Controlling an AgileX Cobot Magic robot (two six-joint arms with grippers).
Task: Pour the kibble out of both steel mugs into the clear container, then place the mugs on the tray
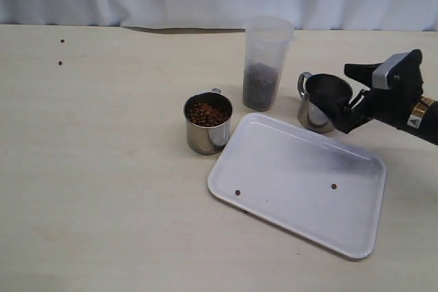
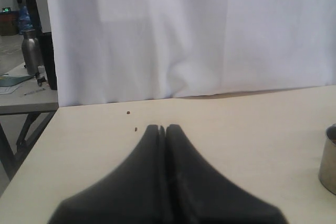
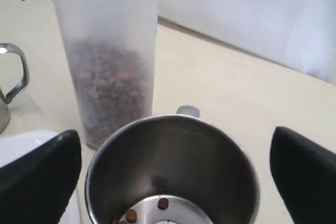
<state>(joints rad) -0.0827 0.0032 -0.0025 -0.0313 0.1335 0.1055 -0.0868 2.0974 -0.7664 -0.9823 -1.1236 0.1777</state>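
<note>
Exterior view, table [image 1: 102, 169]: pale top that carries everything. Two loose pellets [image 1: 60, 63] lie well apart from the clear container, far to its left in this view.
Tray [image 1: 356, 237]: white and flat, just in front of the clear container on the camera's side. No mug is on it yet, only two stray pellets [image 1: 334, 186].
Clear container [image 1: 268, 39]: upright, with kibble [image 1: 259, 90] filling its lower part.
Full mug [image 1: 205, 138]: stands just beside the container, to its left and nearer the camera, heaped with brown pellets.
Near-empty mug [image 1: 318, 104]: stands just beside the container on its right, off the tray. The right wrist view shows a few pellets left on its floor.
Right gripper [image 1: 342, 98]: jaws spread wide, one on each side of the near-empty mug, gripping nothing.
Left gripper [image 2: 163, 129]: fingers pressed together and empty, high over bare table, out of the exterior view.
Step in hand: probably letting go of the near-empty mug and backing away.
Moving the mug to the tray later, done well: centre the jaws on the mug's body, not on its handle. Close firmly, because polished steel may slip. Keep the mug upright so the leftover pellets stay in. Lift straight up, away from the container. Set it down near one end of the tray, leaving room for the second mug.
Writing: a small sticker [image 1: 415, 120] on the right arm, too small to read. No brand shows on any vessel.
</note>
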